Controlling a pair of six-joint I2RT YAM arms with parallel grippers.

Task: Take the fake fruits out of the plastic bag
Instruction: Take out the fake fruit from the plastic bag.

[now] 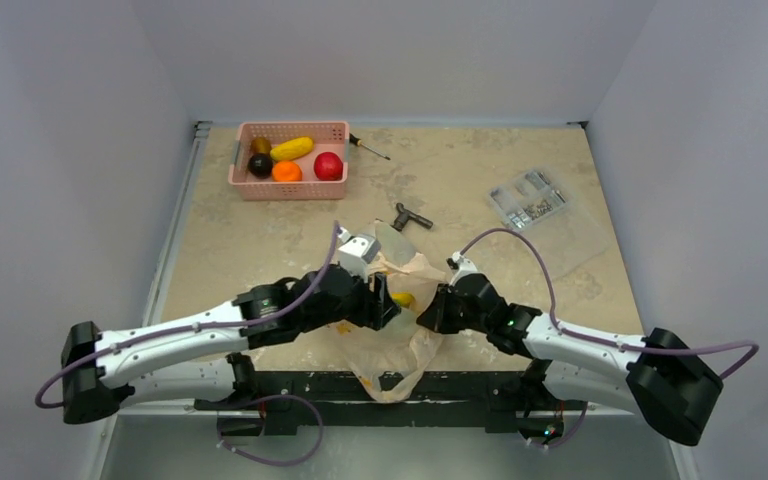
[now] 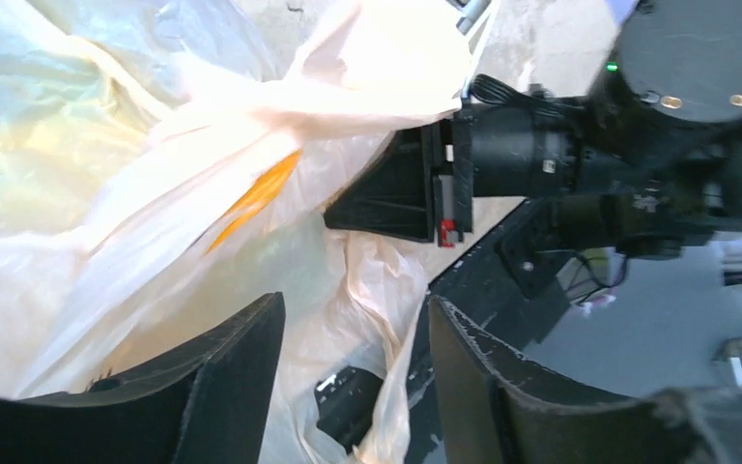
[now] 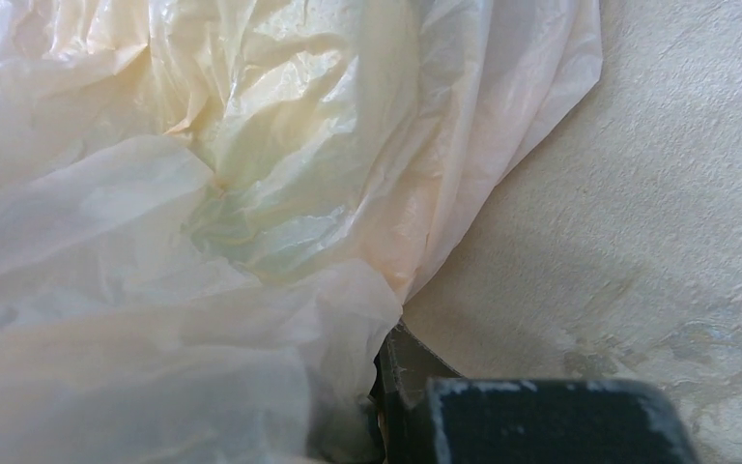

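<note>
Top external view: beyond and left of the plastic bag (image 1: 392, 355), a pink slotted basket (image 1: 290, 190) is holding glossy moulded fruit. At the bag's left side, the left jaws are standing spread, with thin film hanging between them. A smooth yellow fake fruit (image 1: 403, 298) is lying in the bag's mouth. A greenish round shape (image 3: 251, 232) is tinting the crinkly translucent peach film, though unloading seems well along. At the bag's right, the right jaws are pressing together, pinching film.

walls (image 1: 390, 60): plain pale grey | tabletop (image 1: 260, 240): beige, mottled | light: even, soft
</note>
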